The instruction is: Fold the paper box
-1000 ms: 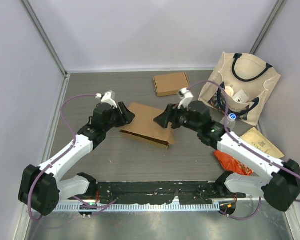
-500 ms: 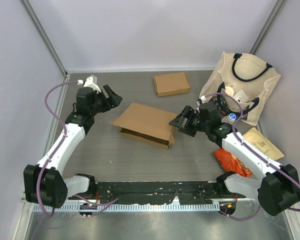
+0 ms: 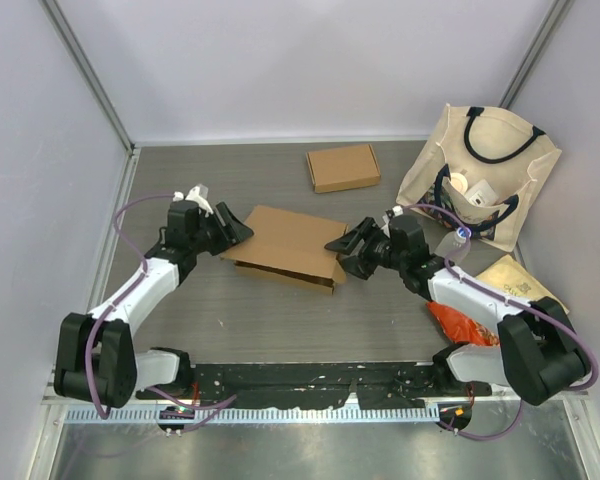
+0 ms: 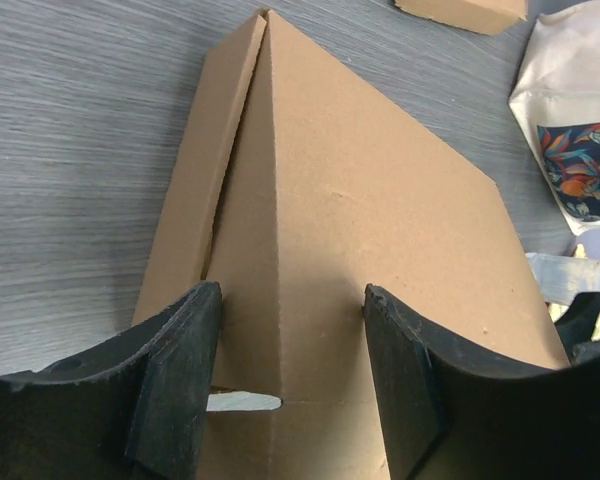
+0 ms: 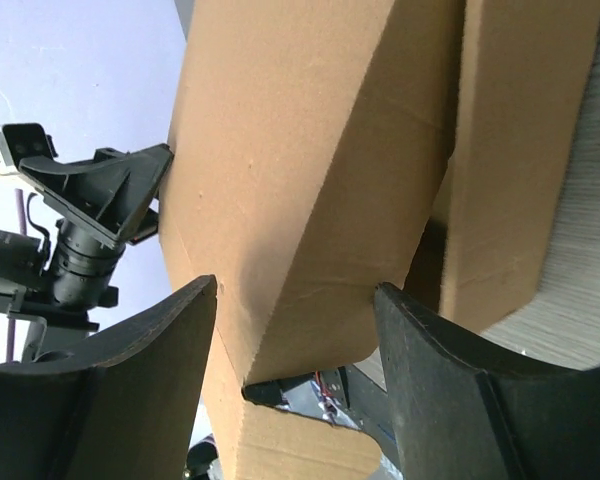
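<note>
The brown cardboard box (image 3: 288, 246) lies partly opened on the grey table, mid-scene. My left gripper (image 3: 232, 229) is open at the box's left end; in the left wrist view its fingers (image 4: 180, 385) straddle the box's ridge (image 4: 310, 250) without pinching it. My right gripper (image 3: 347, 250) is open at the box's right end; in the right wrist view its fingers (image 5: 435, 370) flank a folded flap (image 5: 310, 200). The left gripper also shows there beyond the box (image 5: 110, 190).
A small closed cardboard box (image 3: 342, 167) lies at the back. A cream tote bag (image 3: 485, 170) stands at the right, with a tan pouch (image 3: 525, 285) and a red snack packet (image 3: 467, 325) nearer. The enclosure walls close both sides.
Both arms pulled away from the box half a second ago and have come back in. The left gripper dropped from the back left to the box's left end; the right closed in on the right end.
</note>
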You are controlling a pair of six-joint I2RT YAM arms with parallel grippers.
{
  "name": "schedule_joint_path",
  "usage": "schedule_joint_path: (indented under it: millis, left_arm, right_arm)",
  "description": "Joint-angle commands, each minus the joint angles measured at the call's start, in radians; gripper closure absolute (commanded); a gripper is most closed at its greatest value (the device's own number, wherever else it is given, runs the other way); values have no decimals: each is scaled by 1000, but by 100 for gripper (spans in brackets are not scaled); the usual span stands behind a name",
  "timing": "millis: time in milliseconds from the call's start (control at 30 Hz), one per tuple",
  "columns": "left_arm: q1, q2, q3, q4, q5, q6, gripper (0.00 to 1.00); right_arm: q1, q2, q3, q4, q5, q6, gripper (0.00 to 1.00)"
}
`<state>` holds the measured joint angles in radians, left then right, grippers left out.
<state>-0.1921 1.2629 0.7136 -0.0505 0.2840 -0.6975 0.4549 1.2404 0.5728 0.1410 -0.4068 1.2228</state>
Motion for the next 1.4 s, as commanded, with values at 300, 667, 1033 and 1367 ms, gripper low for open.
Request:
schedule_joint_path:
  millis: [300,667,1033,1367]
  left_arm:
    - [-20,-181,-123,3,-11,15,50]
    - [-20,-267,-173,-77,-111,46,43]
    - [-20,-266,-292,-3,-48,-23,63]
    - [-20,-280,-333,14,-108,-40,52]
  right_arm:
    - [54,-44,211,-443,178,-567,39]
    - [54,-76,185,-457,152,-675,35]
    - [54,-24,84,-372,169,-643,45]
    - [54,11,23,-304,195,-654,45]
